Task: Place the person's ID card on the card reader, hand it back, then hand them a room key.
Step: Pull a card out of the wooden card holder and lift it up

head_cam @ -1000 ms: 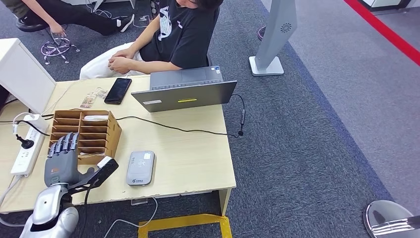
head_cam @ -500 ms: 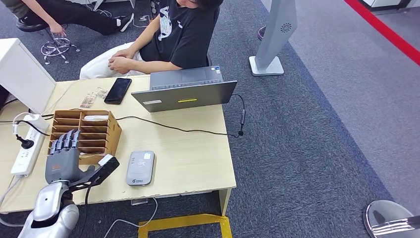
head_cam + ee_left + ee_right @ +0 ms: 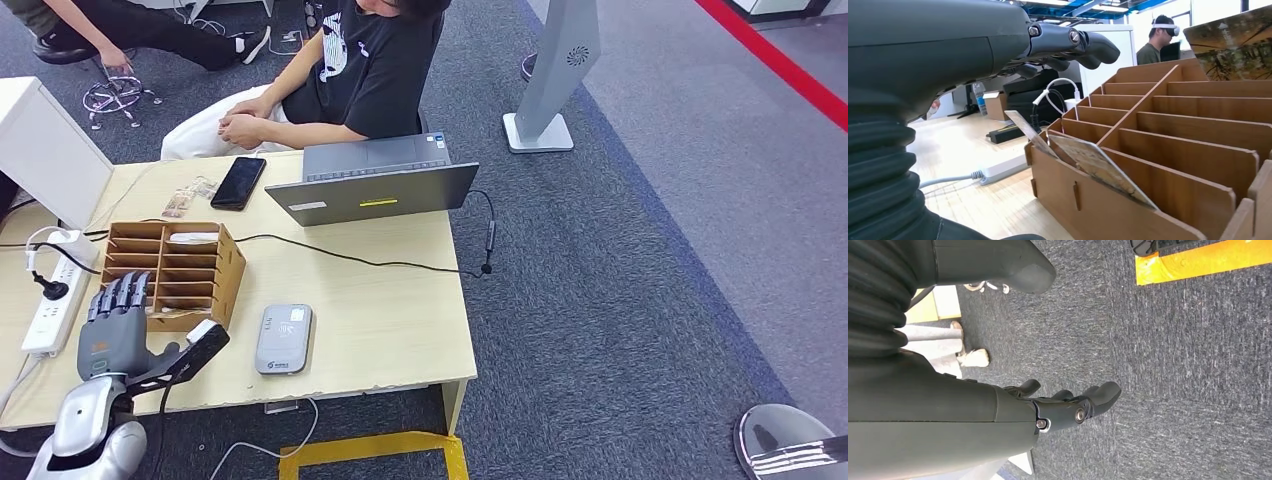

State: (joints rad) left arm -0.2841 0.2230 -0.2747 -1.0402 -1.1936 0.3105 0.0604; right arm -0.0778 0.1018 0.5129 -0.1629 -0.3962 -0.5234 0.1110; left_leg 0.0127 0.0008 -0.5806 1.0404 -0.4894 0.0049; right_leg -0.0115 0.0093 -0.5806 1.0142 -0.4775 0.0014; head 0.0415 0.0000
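My left hand hovers over the desk just in front of the wooden card rack, fingers spread and holding nothing. Up close, its fingers reach above the rack, where a printed key card leans in the nearest slot with another card behind it. A white card lies in a far slot. The grey card reader sits right of the hand with nothing on it. My right hand hangs over grey carpet, fingers loosely apart, holding nothing. A person sits across the desk with hands in their lap.
A half-open laptop and a black phone lie at the desk's far side, with a cable trailing across the middle. A white power strip runs along the left. A white box stands at the far left.
My left hand has drawn back a little toward me and to the left, off the rack's front edge. Nothing else has moved.
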